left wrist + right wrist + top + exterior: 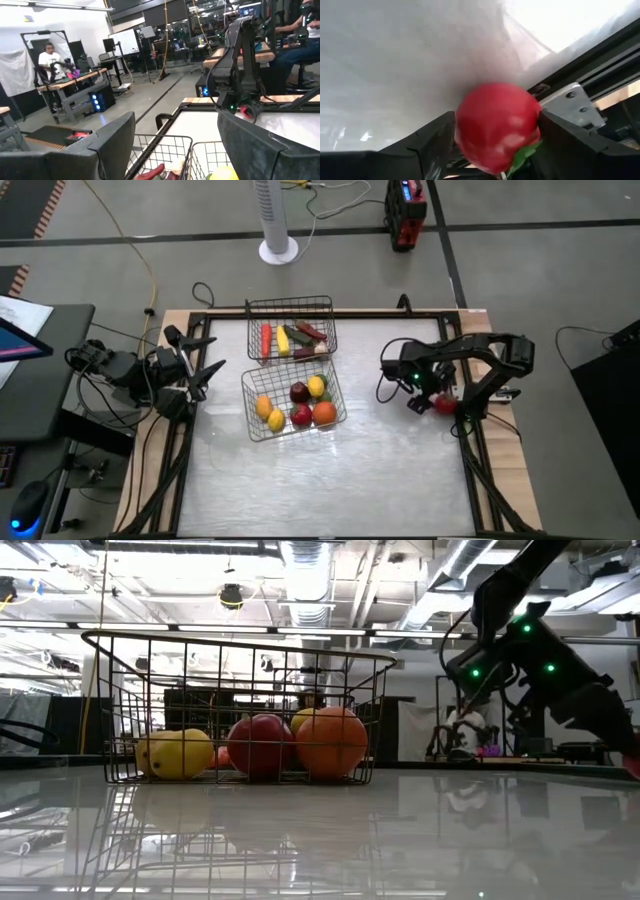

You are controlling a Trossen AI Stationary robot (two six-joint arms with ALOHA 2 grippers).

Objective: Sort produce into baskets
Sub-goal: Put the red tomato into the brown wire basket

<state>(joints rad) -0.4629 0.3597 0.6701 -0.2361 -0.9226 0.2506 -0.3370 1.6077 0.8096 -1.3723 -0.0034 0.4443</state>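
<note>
A: From above, where does everything sit?

B: Two wire baskets touch near the middle of the desk point(330, 480). The far basket point(290, 330) holds the long vegetables; the near basket point(293, 402) holds round fruit: lemons, an apple, an orange point(324, 413). That grouping looks deliberate, one kind per basket. The right claw point(441, 404) is at the desk's right edge, clenched on a red fruit point(445, 405). The left claw point(205, 358) waits at the left edge, fingers spread, holding nothing.

A: And from desk level?

B: The near basket point(240, 710) fills the left side, with a lemon point(180, 753), a dark red apple point(260, 745) and the orange point(330, 742) resting on its floor. The right arm hangs at the right; its claw is cut off by the edge.

A: The left wrist?

B: Its released fingers point(115, 142) frame basket rims, with the right arm beyond.

A: The right wrist?

B: The red fruit point(497, 125) is squeezed between both fingers point(435, 142), green leaf showing below. I judge it belongs with the round fruit, so the carry must clear the basket's rim.
</note>
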